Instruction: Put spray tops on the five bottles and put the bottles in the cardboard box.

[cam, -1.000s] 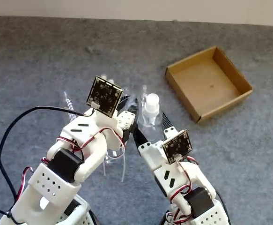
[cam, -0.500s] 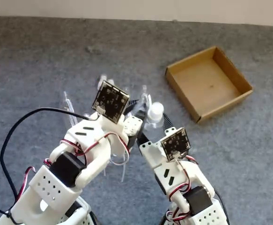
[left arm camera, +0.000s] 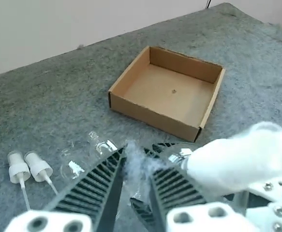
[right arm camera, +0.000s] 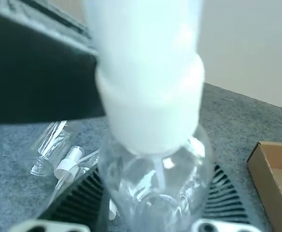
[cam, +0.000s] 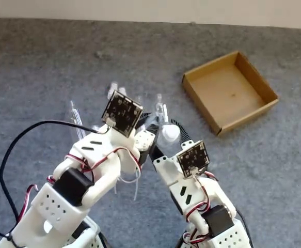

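My right gripper [cam: 167, 135] is shut on a clear bottle [right arm camera: 155, 183] that wears a white spray top [cam: 169, 133]. Bottle and top are lifted off the grey mat and tipped. In the right wrist view the top [right arm camera: 148, 96] looms large, its tube hanging inside the bottle. My left gripper [cam: 146, 121] sits right beside the top; in the left wrist view the top [left arm camera: 237, 157] lies just outside it, with a blurred whitish patch at the gripper [left arm camera: 135, 162]. The empty cardboard box [cam: 199, 98] sits at the back right.
Two loose spray tops [left arm camera: 19, 169] and clear bottles [left arm camera: 72, 165] lie on the mat behind the left arm. Another bottle [right arm camera: 46, 150] and top [right arm camera: 68, 162] lie past the held one. The box [left arm camera: 150, 113] has open mat around it.
The held bottle has tipped over from upright and moved slightly towards the right arm. The left wrist has shifted a little to the right, closer to the spray top.
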`<action>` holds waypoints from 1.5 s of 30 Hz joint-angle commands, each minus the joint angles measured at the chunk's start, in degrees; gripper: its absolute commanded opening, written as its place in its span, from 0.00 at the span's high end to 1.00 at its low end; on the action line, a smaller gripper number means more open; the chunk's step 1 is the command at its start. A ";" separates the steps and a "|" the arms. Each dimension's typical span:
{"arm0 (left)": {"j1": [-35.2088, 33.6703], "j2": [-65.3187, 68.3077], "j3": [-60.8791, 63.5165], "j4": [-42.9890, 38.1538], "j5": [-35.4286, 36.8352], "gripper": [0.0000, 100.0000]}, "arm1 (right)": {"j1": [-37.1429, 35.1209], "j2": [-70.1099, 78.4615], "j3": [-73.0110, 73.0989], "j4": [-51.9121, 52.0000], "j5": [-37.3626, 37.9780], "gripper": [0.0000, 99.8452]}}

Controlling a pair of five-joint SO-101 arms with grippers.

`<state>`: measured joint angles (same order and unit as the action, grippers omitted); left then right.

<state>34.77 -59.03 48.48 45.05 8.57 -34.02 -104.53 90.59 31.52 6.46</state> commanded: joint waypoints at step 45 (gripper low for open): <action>-16.04 0.22 21.76 -6.77 -0.70 0.99 | 30.73 55.52 -35.56 -20.26 0.53 0.83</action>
<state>19.56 -58.59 70.46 39.69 8.13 -5.01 -55.12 59.21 15.78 6.46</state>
